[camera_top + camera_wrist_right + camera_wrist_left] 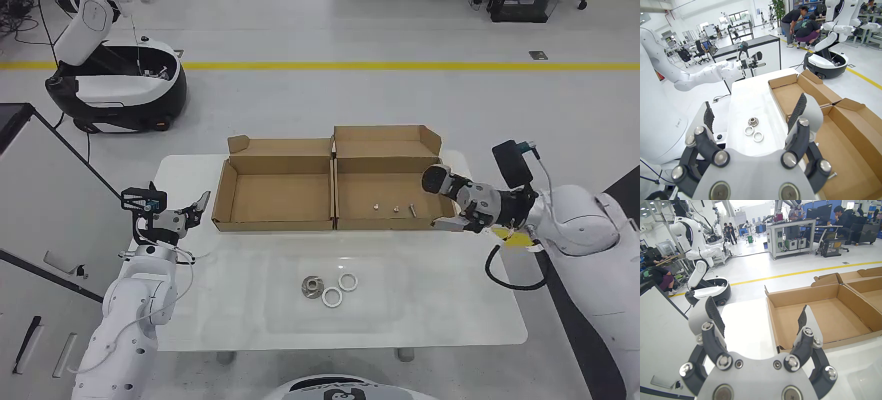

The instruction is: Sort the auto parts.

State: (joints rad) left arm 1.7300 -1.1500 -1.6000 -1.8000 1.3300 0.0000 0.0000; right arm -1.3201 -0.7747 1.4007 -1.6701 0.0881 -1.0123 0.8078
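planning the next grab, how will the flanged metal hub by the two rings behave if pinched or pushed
The flanged hub looks like solid shiny metal: probably rigid, heavy for its size, perhaps slippery. It rests flat on its flange on the table, so a push would likely slide it, not roll it. The nearest ring lies close and might get bumped.

Floor (400, 30) pale grey, glossy, no seams seen. Yellow line (400, 66) painted across it at 12 o'clock from the white table (480, 315). Small metal floor plate (538, 55) at 1 o'clock, beyond the line. Idle white machine on a dark wheeled base (120, 85) at 10 o'clock. Black-topped white cabinet (753, 44) at 9 o'clock. Farther out, an open hall: aluminium-framed bench (772, 239) holding equipment boxes, green bin (750, 239), black office chairs (700, 51), tall potted plant (779, 11). Light bright and even.
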